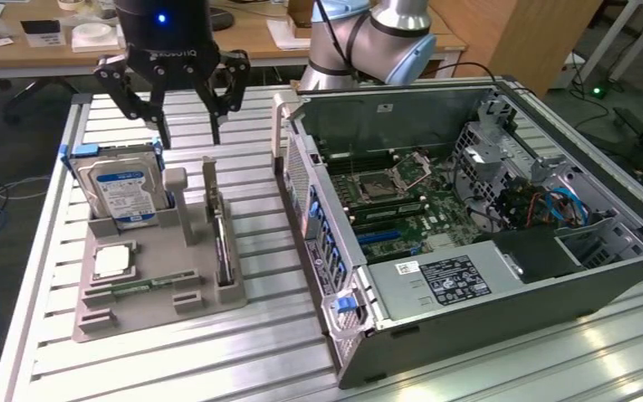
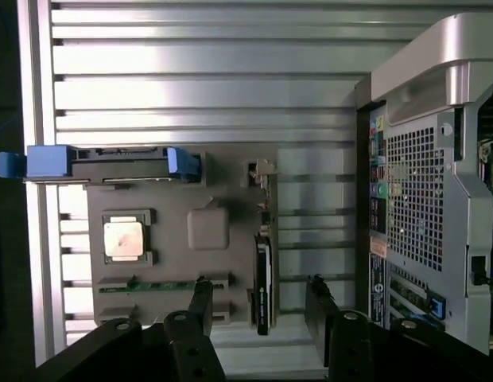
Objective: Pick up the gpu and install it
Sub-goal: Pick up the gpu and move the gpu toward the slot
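Slotted bench [image 1: 187,368] carries a grey tray [image 1: 171,247]; in it the gpu [image 1: 222,243] stands on edge, long axis alongside the computer case [image 1: 400,109]. We see the gripper [image 1: 190,134] hovering above about the middle of its length, spread and empty.

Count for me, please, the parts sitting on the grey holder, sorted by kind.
hard drive: 1
CPU: 1
memory stick: 1
gpu: 1
Total: 4
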`<state>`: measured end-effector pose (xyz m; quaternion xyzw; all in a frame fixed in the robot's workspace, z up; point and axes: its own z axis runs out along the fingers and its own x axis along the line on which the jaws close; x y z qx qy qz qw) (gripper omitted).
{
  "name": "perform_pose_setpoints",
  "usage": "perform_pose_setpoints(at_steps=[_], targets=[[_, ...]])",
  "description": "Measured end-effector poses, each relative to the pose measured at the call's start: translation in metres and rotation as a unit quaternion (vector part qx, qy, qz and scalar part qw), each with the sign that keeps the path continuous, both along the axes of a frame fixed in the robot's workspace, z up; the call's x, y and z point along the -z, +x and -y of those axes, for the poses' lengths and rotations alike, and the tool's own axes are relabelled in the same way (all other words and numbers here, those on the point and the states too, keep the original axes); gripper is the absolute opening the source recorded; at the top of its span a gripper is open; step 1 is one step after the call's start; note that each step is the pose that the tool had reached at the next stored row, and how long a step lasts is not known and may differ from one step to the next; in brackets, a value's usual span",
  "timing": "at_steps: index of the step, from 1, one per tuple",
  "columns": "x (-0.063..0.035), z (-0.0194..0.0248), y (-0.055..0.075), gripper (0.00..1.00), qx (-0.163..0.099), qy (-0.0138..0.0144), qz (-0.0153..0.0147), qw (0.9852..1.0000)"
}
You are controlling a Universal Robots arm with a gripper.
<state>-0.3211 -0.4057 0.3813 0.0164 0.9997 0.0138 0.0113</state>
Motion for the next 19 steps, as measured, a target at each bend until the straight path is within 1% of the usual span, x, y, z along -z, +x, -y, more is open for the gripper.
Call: perform_pose_setpoints(at_steps=[3,4,8,11,15,19], targets=[[0.0050,0.0066,0.000,0.59,-0.001,0.0001,0.0001,1.0000],[0.0069,0.0081,0.000,0.59,-0.001,0.0001,0.0002,1.0000],[0.0142,0.0088,0.000,0.59,-0.002,0.0001,0.0001,1.0000],[0.0195,0.0105,0.000,0.59,-0.002,0.0000,0.0000,1.0000],[0.0268,0.0144,0.001,0.59,-0.002,0.0001,0.0000,1.0000],[0.0340,0.0154,0.002,0.59,-0.003,0.0000,0.0001,1.0000]])
